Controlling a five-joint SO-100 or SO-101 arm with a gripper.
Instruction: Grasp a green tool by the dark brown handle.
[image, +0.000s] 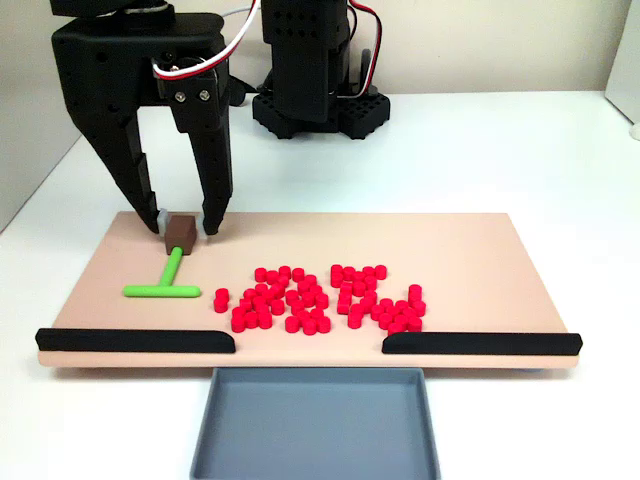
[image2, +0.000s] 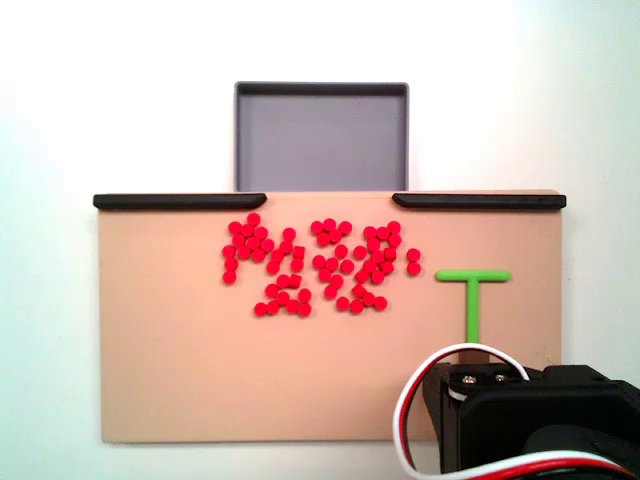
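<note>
The green tool (image: 168, 275) lies flat on the left part of the tan board (image: 480, 260), its crossbar towards the front edge. The stem ends at the dark brown handle (image: 180, 233), a small cube at the back. My gripper (image: 184, 224) reaches down over the cube, mostly shut, with one finger on each side; the left fingertip (image: 157, 221) is close against it and a small gap shows on the right. In the other fixed view the green tool (image2: 470, 300) runs under the black arm, which hides the handle.
Several small red cylinders (image: 320, 298) are scattered mid-board, just right of the tool. Two long black strips (image: 135, 340) (image: 480, 343) line the board's front edge with a gap between them. A grey tray (image: 318, 420) sits below that gap. The arm's base (image: 320, 105) stands behind.
</note>
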